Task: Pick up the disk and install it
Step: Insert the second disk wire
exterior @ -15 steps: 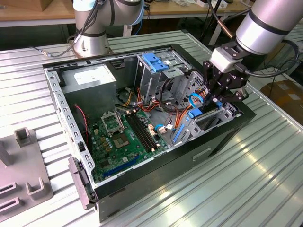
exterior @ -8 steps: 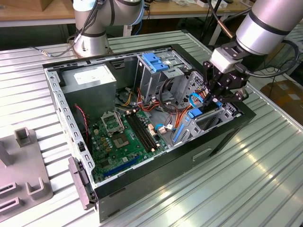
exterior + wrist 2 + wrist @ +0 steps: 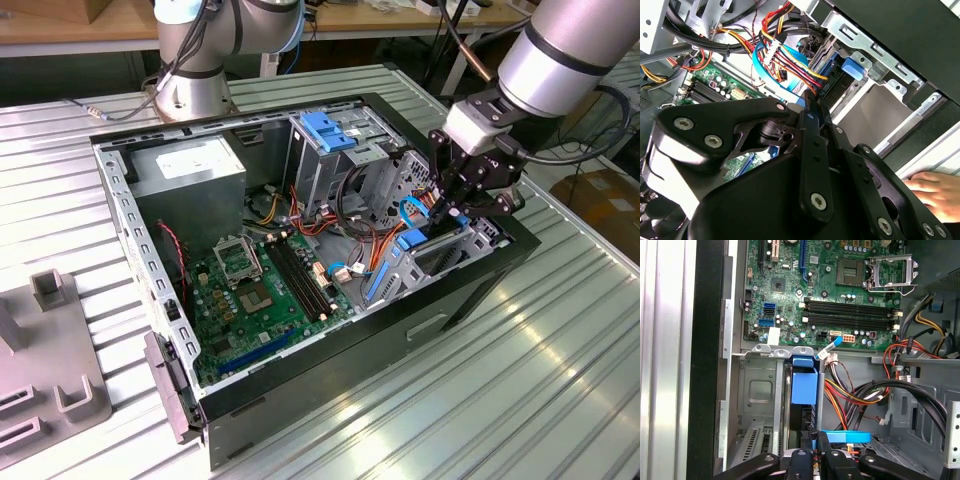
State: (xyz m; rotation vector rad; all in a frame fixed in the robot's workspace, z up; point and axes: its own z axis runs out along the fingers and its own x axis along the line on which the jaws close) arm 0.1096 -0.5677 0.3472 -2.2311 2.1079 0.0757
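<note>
Hand [image 3: 447, 207] grips disk [image 3: 803, 388] standing in bay.

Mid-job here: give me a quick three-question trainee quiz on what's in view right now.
1. True or false: the tool hangs over the processor socket.
2. The rail on the disk is: A red, B blue, C green?
3. Fill in: the power supply sits at the exterior view's ____ end of the case.
Key: 1 false, it is at the drive cage; 2 B; 3 left.
</note>
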